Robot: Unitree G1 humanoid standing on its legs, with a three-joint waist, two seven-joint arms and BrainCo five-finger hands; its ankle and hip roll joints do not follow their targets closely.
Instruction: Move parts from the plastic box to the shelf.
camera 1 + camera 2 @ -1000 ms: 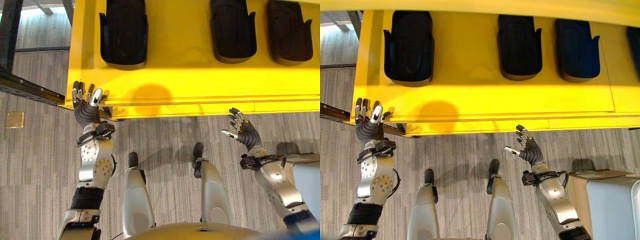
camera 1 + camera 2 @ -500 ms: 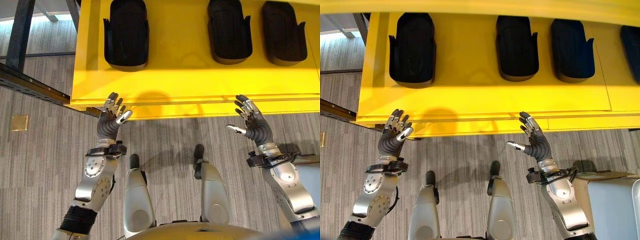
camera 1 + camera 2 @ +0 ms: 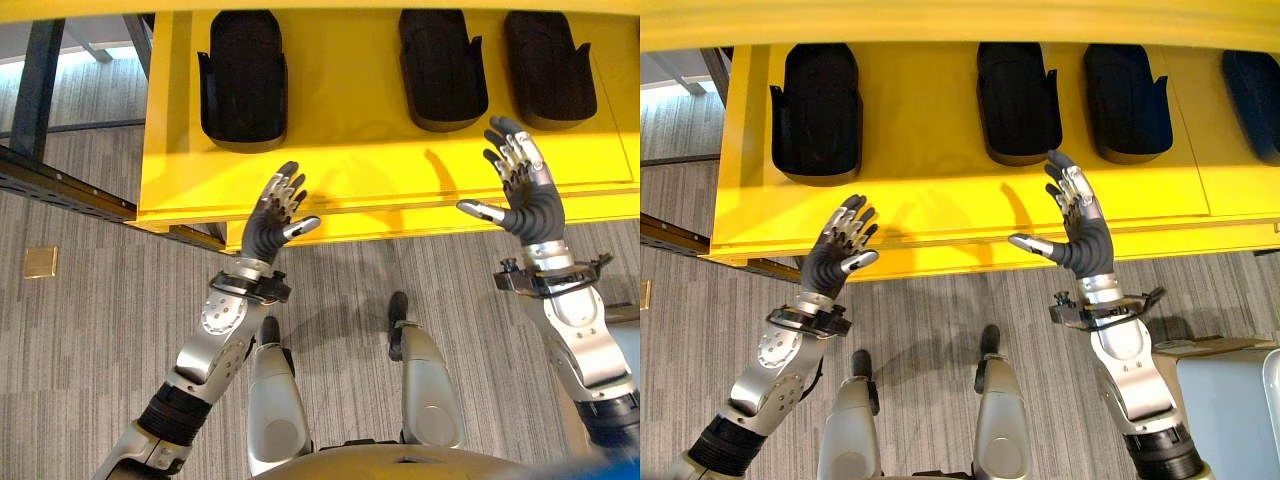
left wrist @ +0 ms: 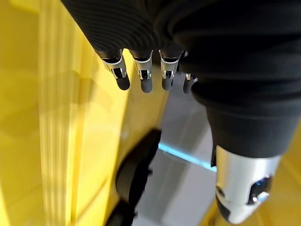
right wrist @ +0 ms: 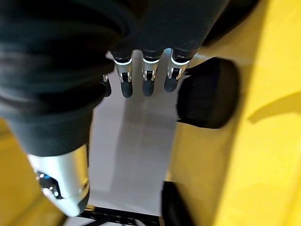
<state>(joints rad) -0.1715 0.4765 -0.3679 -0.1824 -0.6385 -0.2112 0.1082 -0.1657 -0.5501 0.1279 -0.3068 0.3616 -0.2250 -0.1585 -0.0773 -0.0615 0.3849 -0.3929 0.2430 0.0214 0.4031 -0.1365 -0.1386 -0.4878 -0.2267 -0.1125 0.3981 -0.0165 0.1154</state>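
Observation:
Three black ribbed parts lie on the yellow shelf (image 3: 340, 150): one at the left (image 3: 243, 80), one in the middle (image 3: 441, 68) and one at the right (image 3: 548, 65). A fourth dark part (image 3: 1252, 90) shows at the shelf's far right. My left hand (image 3: 270, 222) is raised over the shelf's front edge, open, palm empty, below the left part. My right hand (image 3: 525, 195) is raised higher over the shelf, open and empty, just below the gap between the middle and right parts. Both wrist views show straight fingers (image 4: 143, 77) (image 5: 146, 77) holding nothing.
A dark steel frame beam (image 3: 60, 185) runs at the left of the shelf. A grey box with a cardboard edge (image 3: 1230, 400) stands at the lower right. A small brass plate (image 3: 40, 262) is set in the grey carpet floor.
Both hands have risen and moved forward over the shelf's front edge, the left one also shifting right from the shelf's corner. The camera has tilted slightly.

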